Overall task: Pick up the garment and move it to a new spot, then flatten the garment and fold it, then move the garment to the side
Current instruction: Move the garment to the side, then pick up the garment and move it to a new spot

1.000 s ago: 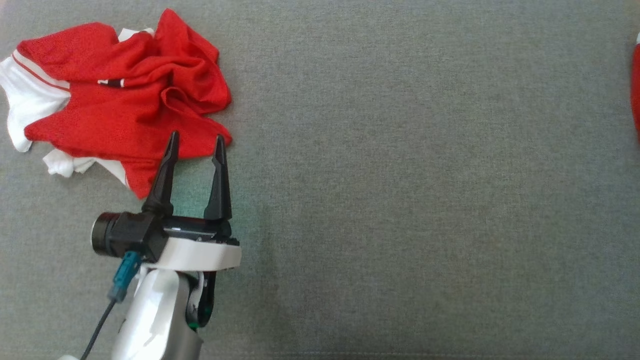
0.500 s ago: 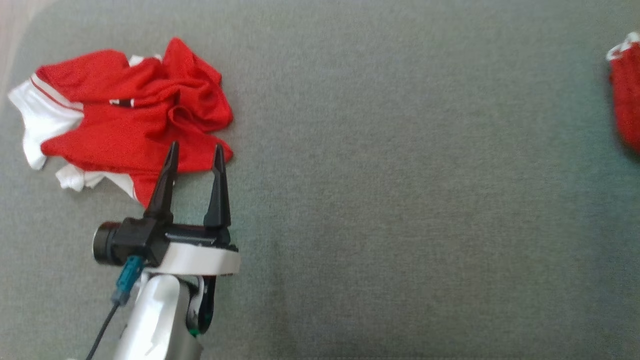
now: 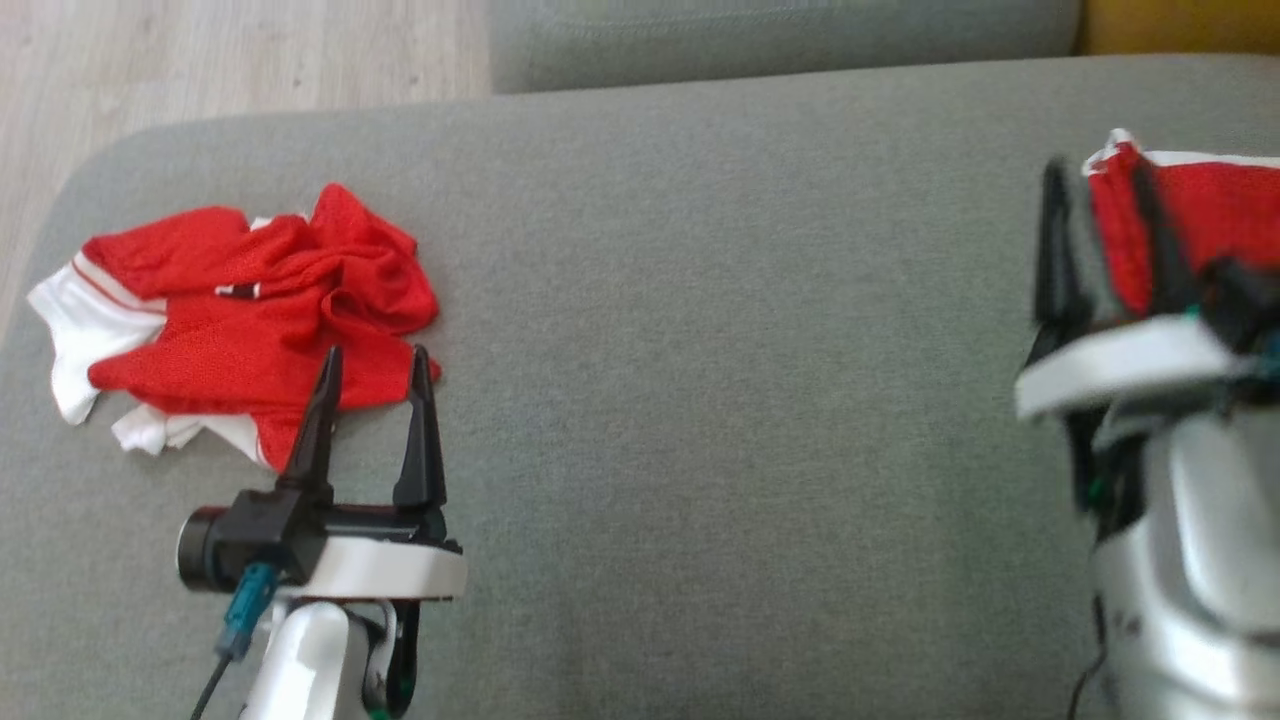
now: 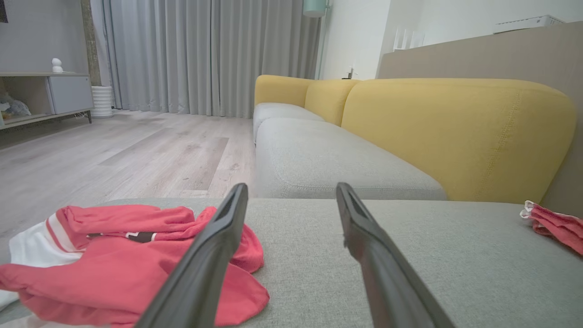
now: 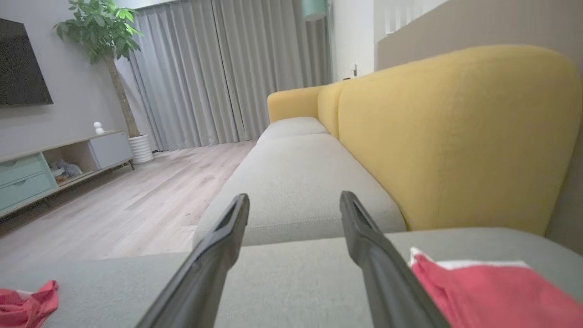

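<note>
Left gripper (image 3: 374, 352) wide apart and empty beside crumpled red garment (image 3: 240, 300); right gripper (image 3: 1095, 190) likewise, beside second red garment (image 3: 1215, 215)

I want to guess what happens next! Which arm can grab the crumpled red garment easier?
Probably the left. The left gripper is open, fingertips right at the crumpled red garment. The right gripper is far across the cushion, by the other red garment.
</note>
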`<state>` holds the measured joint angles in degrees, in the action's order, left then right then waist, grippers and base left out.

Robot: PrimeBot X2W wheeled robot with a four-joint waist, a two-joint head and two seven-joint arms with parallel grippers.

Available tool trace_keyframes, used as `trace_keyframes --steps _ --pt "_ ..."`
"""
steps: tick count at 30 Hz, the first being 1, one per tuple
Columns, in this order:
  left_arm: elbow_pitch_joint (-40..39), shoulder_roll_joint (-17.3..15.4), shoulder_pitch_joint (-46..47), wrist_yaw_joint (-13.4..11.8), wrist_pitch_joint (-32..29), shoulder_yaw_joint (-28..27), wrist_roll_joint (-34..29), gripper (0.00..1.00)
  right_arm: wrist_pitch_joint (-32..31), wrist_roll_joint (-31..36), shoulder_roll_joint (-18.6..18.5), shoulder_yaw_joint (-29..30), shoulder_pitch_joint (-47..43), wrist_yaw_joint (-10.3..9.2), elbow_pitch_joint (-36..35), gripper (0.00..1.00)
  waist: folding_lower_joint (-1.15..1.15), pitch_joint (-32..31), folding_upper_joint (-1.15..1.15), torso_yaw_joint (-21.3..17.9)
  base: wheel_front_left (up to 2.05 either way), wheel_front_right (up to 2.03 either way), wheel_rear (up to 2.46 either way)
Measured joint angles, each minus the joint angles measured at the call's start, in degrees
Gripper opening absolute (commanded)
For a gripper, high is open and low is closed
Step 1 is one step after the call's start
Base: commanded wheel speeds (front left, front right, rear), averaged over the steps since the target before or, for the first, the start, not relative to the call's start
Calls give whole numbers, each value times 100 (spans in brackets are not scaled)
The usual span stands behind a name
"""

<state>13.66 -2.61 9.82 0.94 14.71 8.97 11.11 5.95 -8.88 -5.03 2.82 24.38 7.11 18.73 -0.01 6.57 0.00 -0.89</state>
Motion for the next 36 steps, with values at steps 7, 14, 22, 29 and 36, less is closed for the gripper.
trace_keyframes --steps 7,14,22,29,36 --pt "38 -1 -245 5 0 -5 -62 100 435 -457 160 -302 -1019 0 -158 100 1 -195 0 -98 0 0 0" --pt "59 -3 -521 1 0 0 -41 100 726 -594 210 -533 -1662 0 27 100 1 -362 0 -141 0 0 0" --pt "71 -4 -573 -1 0 -7 44 100 791 -726 227 -689 -1814 0 56 100 1 -417 0 -173 0 0 0" --pt "51 -4 -573 -91 0 24 144 100 825 -716 227 -713 -1815 0 56 100 1 -469 0 -40 0 0 0" --pt "29 -5 -600 -152 0 41 154 100 826 -717 226 -1001 -1833 0 30 100 1 -554 0 320 0 0 0"
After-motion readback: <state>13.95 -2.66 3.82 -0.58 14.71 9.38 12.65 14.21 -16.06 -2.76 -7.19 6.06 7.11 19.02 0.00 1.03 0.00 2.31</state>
